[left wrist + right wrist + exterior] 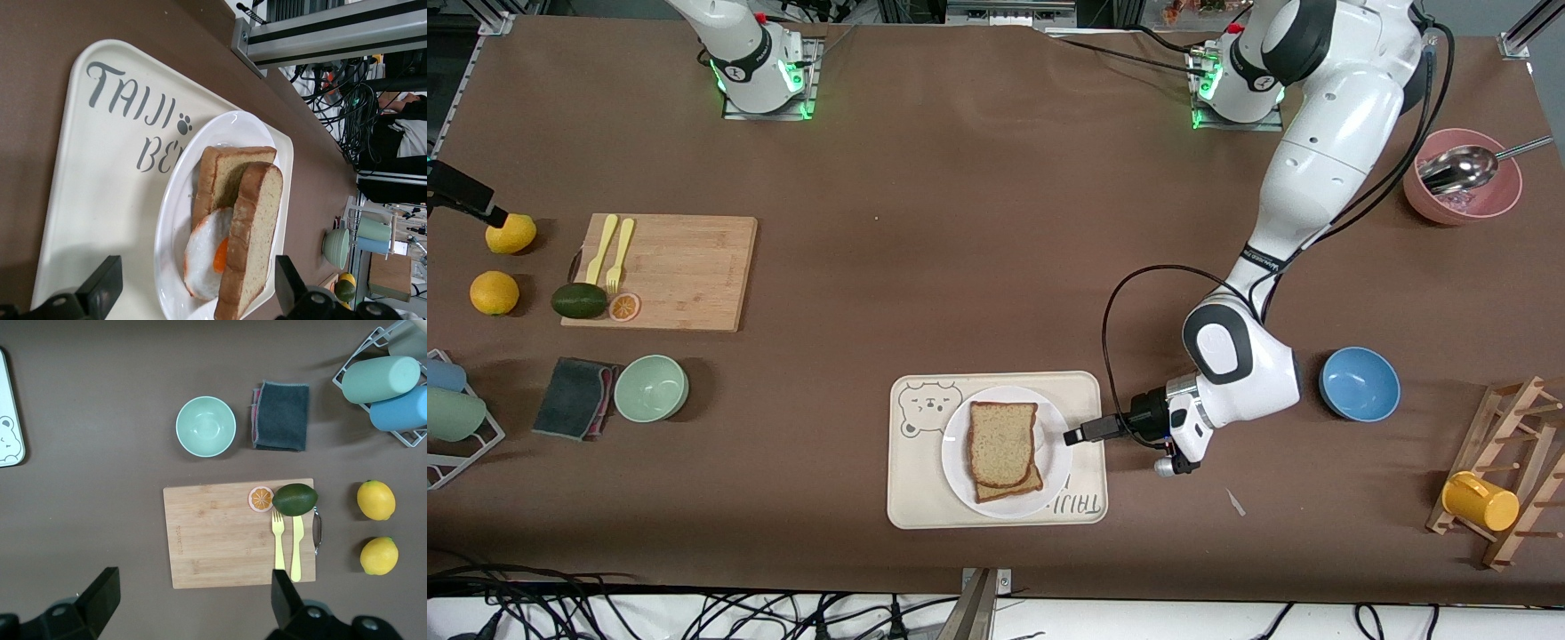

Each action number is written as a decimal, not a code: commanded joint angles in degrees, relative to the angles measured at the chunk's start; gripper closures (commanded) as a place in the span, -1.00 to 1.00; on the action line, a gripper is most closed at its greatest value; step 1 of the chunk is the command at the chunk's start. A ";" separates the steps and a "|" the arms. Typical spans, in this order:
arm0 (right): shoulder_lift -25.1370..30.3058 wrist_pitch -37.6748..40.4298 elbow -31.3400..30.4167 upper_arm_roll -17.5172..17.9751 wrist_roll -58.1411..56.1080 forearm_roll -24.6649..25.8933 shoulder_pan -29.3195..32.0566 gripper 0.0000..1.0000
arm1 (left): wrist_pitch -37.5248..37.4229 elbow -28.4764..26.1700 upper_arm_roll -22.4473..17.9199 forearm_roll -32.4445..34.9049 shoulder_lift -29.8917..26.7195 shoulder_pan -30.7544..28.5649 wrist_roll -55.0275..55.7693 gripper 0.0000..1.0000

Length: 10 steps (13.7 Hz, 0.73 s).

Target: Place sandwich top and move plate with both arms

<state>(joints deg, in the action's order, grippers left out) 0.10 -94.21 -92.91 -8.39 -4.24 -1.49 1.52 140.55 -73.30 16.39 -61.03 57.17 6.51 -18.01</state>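
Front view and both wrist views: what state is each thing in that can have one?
sandwich top: on the stack, released, leaning askew
plate: on the bear tray, not yet moved
left pincer: open, low at the plate's rim
right pincer: open, waiting above the cutting board
pink bowl: holds a metal spoon
yellow cup: on the wooden rack

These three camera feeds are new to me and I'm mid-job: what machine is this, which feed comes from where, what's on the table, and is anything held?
Two white robot arms are bolted along one edge of a brown table. The wide picture looks down from a high camera facing them; the other two come from cameras on each arm's wrist.

The left gripper sits open beside the plate, holding nothing. The plate rests on a cream tray and carries the finished stack, with the sandwich top lying on it.

The right gripper hangs open and empty over the table beside the cutting board at its arm's end, waiting.
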 commanded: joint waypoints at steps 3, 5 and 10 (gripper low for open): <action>0.96 -0.19 -0.26 0.30 0.29 -0.27 0.41 -1.00 | -0.72 -6.76 -1.27 2.66 -5.92 -0.36 1.57 -1.00; 1.13 -0.01 -0.26 0.31 0.29 -0.27 0.41 -1.00 | -0.63 -7.91 -1.27 7.82 -7.50 -0.27 3.93 -1.00; 1.22 -0.27 -0.26 0.48 0.29 -0.27 0.41 -1.00 | -0.72 -9.40 -1.27 21.91 -10.40 -0.36 12.03 -1.00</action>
<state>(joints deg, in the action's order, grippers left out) 0.11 -94.34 -92.83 -8.38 -4.24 -1.49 1.52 140.43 -79.11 15.62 -42.14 50.14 6.35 -8.03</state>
